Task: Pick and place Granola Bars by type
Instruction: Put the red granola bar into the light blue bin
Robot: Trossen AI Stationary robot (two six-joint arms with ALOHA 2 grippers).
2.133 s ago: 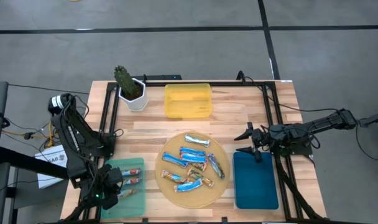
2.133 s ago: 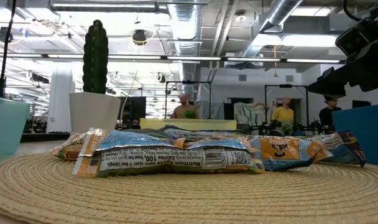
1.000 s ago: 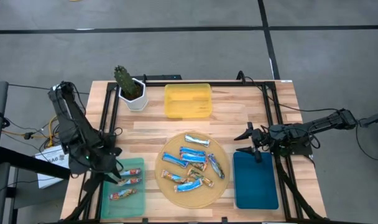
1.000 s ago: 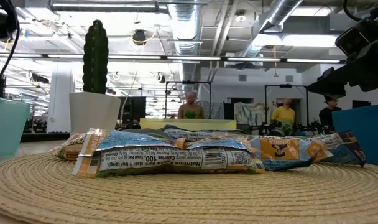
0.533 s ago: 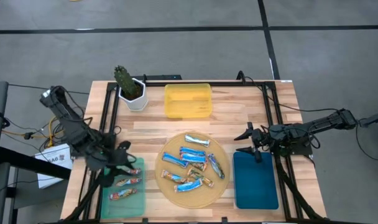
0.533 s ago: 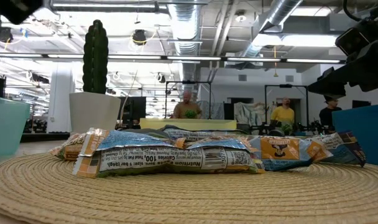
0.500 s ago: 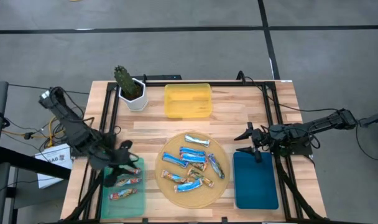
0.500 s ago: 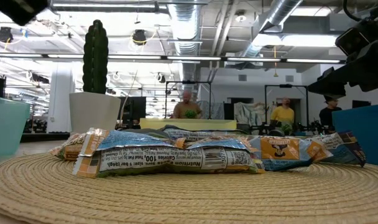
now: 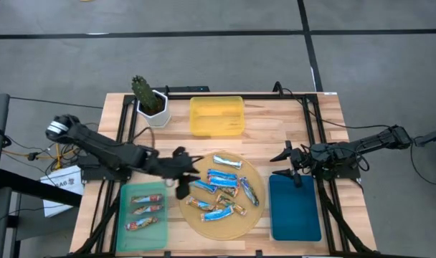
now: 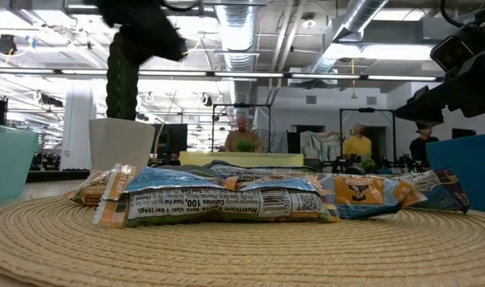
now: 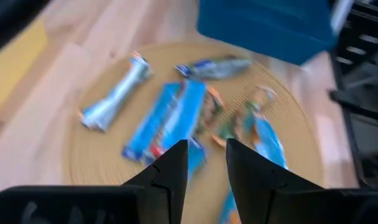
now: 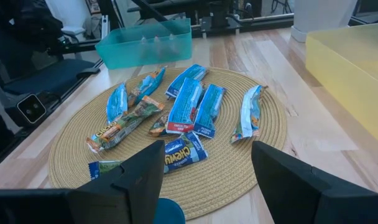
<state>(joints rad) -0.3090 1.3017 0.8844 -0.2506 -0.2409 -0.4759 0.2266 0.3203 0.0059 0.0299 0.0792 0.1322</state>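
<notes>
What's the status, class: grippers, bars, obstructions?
Left gripper empty, at mat edge. Right gripper open, waiting above blue tray. Three bars in green tray. Nothing blocking.

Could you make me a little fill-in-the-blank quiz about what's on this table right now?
1. The green plastic tray holds ___ wrapped granola bars.
2. The loose bars lie on a round woven ___.
3. The left gripper hangs over that mat's ___ edge.
4. The blue plastic tray is ___.

Missing words: three; mat; left; empty

Shiny blue and gold Granola Bars [image 9: 221, 188] lie scattered flat, three apart.
</notes>
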